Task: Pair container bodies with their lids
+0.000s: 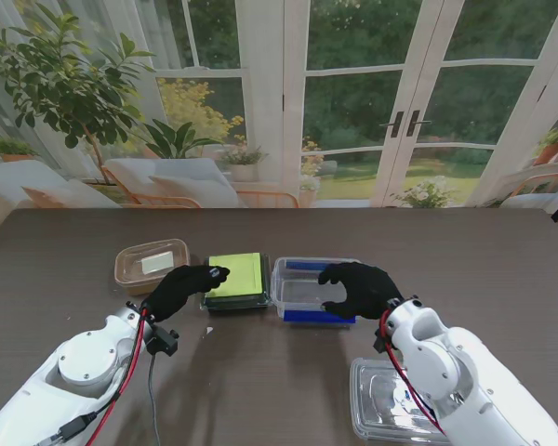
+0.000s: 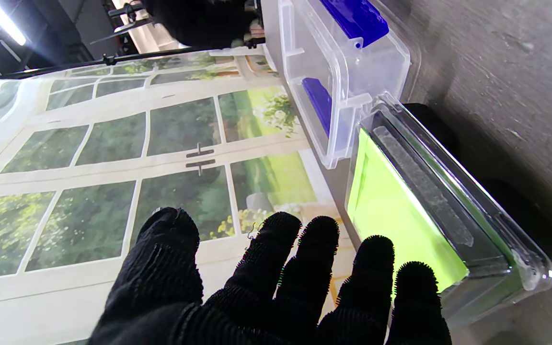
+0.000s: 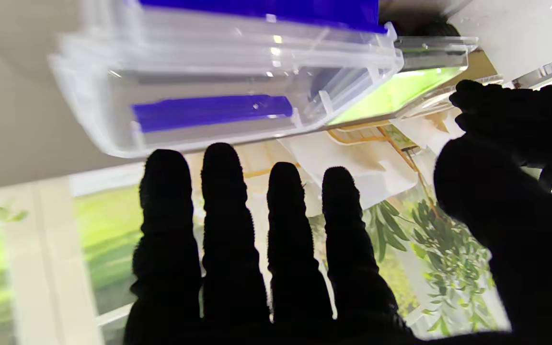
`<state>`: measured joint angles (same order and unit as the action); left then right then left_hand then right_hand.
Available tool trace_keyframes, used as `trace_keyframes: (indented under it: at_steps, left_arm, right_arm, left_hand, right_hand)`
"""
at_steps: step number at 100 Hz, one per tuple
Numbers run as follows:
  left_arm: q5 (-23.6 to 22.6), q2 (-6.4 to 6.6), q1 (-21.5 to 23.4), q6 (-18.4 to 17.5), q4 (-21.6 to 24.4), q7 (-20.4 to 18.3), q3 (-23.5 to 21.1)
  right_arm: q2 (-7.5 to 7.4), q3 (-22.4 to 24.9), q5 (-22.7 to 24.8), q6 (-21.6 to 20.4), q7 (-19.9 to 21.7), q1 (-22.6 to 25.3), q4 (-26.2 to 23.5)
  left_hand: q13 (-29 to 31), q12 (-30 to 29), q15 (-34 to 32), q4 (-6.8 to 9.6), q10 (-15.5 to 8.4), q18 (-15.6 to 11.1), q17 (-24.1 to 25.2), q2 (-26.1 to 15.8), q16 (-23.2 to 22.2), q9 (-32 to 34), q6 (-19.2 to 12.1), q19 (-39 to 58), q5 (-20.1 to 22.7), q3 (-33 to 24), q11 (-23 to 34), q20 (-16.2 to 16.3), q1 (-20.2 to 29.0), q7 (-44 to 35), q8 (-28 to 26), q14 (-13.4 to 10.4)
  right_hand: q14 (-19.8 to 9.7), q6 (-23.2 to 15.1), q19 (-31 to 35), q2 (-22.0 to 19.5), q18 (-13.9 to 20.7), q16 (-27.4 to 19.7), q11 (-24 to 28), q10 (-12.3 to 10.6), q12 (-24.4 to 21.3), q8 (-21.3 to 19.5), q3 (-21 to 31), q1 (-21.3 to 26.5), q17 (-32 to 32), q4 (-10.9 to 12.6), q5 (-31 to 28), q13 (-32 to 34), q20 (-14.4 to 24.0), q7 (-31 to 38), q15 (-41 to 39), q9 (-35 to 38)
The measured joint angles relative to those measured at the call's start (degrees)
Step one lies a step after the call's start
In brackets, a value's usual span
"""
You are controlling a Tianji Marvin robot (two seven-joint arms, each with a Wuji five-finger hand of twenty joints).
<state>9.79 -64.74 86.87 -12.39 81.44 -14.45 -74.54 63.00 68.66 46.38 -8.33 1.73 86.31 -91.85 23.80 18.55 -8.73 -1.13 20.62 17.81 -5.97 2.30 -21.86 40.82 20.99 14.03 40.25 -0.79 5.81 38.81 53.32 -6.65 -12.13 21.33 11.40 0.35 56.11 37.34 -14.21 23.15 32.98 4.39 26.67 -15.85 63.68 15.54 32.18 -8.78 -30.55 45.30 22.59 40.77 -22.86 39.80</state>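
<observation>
Your left hand [image 1: 181, 288] hovers, fingers spread, at the green box [image 1: 236, 280]; your right hand [image 1: 358, 288], fingers spread, holds nothing over the clear box [image 1: 298, 295].

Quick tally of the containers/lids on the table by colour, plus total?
Green-lidded container: 1
Clear container with blue clips: 1
Brownish translucent container: 1
Clear container or lid nearest me on the right: 1
Total: 4
</observation>
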Motion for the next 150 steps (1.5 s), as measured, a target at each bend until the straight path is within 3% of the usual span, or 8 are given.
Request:
trace_keyframes:
  at_steps: [9, 21, 41, 75, 117, 122, 150]
  left_arm:
    - [0.14, 0.01, -0.01, -0.18, -0.05, -0.14, 0.03]
    - [0.29, 0.04, -0.17, -0.50, -0.29, -0.29, 0.20]
    - [0.71, 0.04, -0.67, -1.47, -0.91, -0.43, 0.44]
    - [0.52, 0.12, 0.06, -0.82, -0.56, -0.94, -0.26]
    - [0.41, 0.17, 0.06, -0.86, -0.30, -0.93, -0.08]
    - [0.42, 0.18, 0.05, -0.83, -0.30, -1.00, -0.08]
    - [0.44, 0.19, 0.18, -0.64, -0.18, -1.00, -0.22]
  right_arm:
    - [-0.68, 5.41, -1.22, -0.10, 4.50, 5.46, -4.63]
    - [-1.54, 9.74, -4.57, -1.26, 5.28, 10.75, -7.08]
    - [-2.43, 12.98, -3.83, -2.77, 7.28, 15.68, -9.33]
    - [-3.03, 13.49, -3.60, -4.71, 8.99, 18.49, -9.45]
    - [-3.52, 12.13, -4.41, -7.59, 9.61, 19.09, -6.08]
    - [-3.57, 11.69, -4.48, -7.68, 9.59, 18.94, -5.65]
    - [-3.64, 9.63, -5.78, -8.20, 9.00, 17.26, -3.73]
  left_hand:
    - [0.00, 0.00, 0.00, 0.00, 0.01, 0.00, 0.00, 0.00, 0.00, 0.00, 0.00, 0.00, 0.00, 0.00, 0.00, 0.00, 0.01, 0.00, 0.00, 0.01]
    - [0.00, 0.00, 0.00, 0.00, 0.01, -0.01, 0.00, 0.00, 0.00, 0.00, 0.00, 0.00, 0.00, 0.00, 0.00, 0.00, 0.00, 0.00, 0.00, 0.01]
    - [0.00, 0.00, 0.00, 0.00, 0.01, -0.02, 0.00, 0.00, 0.00, 0.00, 0.00, 0.00, 0.01, 0.00, 0.00, 0.00, 0.02, 0.00, 0.00, 0.01]
    - [0.00, 0.00, 0.01, 0.00, 0.01, -0.02, 0.02, 0.00, 0.00, 0.00, 0.00, 0.00, 0.01, 0.00, 0.00, 0.00, 0.02, 0.00, 0.00, 0.01]
    - [0.00, 0.00, 0.01, 0.00, 0.03, -0.03, 0.02, 0.00, 0.00, 0.00, 0.00, 0.00, 0.01, 0.00, 0.00, -0.01, 0.66, 0.00, 0.00, 0.02]
    - [0.00, 0.00, 0.01, 0.00, 0.03, -0.03, 0.02, 0.00, 0.00, 0.00, 0.00, 0.00, 0.01, 0.00, 0.00, -0.01, 0.66, 0.00, 0.00, 0.02]
    - [0.00, 0.00, 0.01, 0.00, 0.03, -0.04, 0.36, 0.00, 0.00, 0.00, 0.00, -0.01, 0.01, 0.00, 0.00, -0.01, 0.66, 0.00, 0.00, 0.02]
  right_hand:
    - [0.08, 0.02, 1.45, -2.34, -0.15, -0.01, 1.12, 0.12, 0.00, -1.28, -0.42, -0.09, 0.89, 1.06, -4.09, 3.29, 0.00, 0.84, -2.00, 4.53]
    - [0.13, 0.03, 3.32, -5.58, -0.18, 0.36, 1.13, 0.15, 0.00, -2.25, -1.33, -0.71, 0.89, 1.67, -7.95, 6.71, 0.00, 1.24, -2.29, 9.30]
    - [-0.59, -0.60, 4.23, -7.42, -0.19, 0.90, -2.83, 0.14, 0.00, -3.07, -1.35, -0.71, 0.89, 2.22, -13.39, 10.96, 0.00, 1.01, -2.43, 17.32]
    - [-1.98, -0.65, 5.76, -10.41, -0.19, 1.25, -4.81, -0.54, -0.80, -3.14, -2.52, -1.40, 0.94, 2.24, -19.76, 16.09, 0.00, 1.03, -2.60, 25.61]
    - [-2.13, -0.65, 6.51, -10.96, -0.19, 1.67, -5.96, -0.63, -0.81, -3.15, -2.61, -2.82, 0.94, 2.24, -22.20, 17.32, 0.00, 1.02, -2.70, 27.90]
    - [-3.81, -0.65, 6.65, -10.96, -0.19, 2.55, -6.59, -0.63, -0.82, -3.15, -2.61, -2.82, 0.94, 2.24, -22.20, 18.13, 0.00, 1.02, -3.94, 27.89]
    - [-5.30, -0.64, 7.21, -13.32, -0.19, 5.66, -8.15, -0.63, -0.82, -3.15, -2.49, -3.17, 0.94, 2.26, -22.14, 18.53, 0.29, 0.39, -8.19, 27.82]
